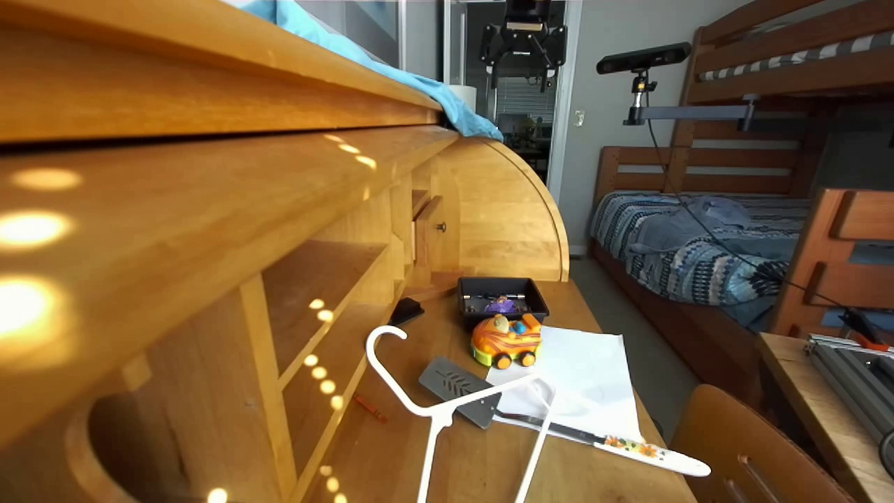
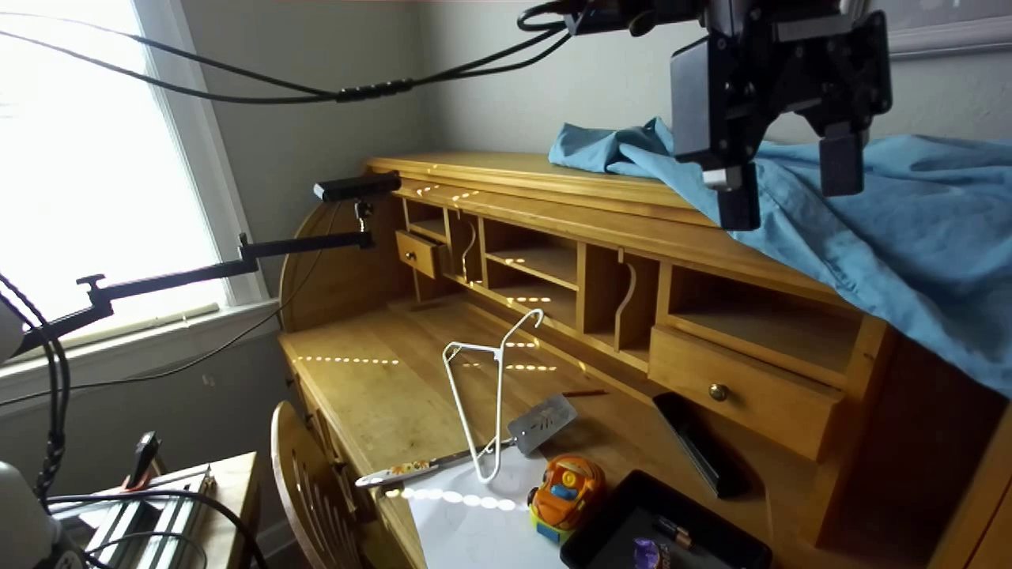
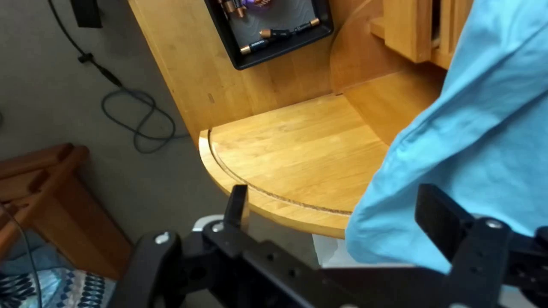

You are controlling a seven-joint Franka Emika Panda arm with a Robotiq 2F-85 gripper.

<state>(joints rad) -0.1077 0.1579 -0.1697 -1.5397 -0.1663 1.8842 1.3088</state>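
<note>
Pincer (image 2: 791, 191) spread wide apart, its gap empty.
In the wrist view, blue cloth (image 3: 471, 149) lies at its two o'clock, black tray (image 3: 282, 48) at eleven, rounded wooden panel (image 3: 291, 158) between.

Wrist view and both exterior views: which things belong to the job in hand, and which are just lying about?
Likely in play:
tool, open and holding nothing
blue cloth, draped over the desk, apparently nearest the tool

Apparently just lying about:
white hanger
spatula
orange toy car
white paper
black tray with batteries
</note>
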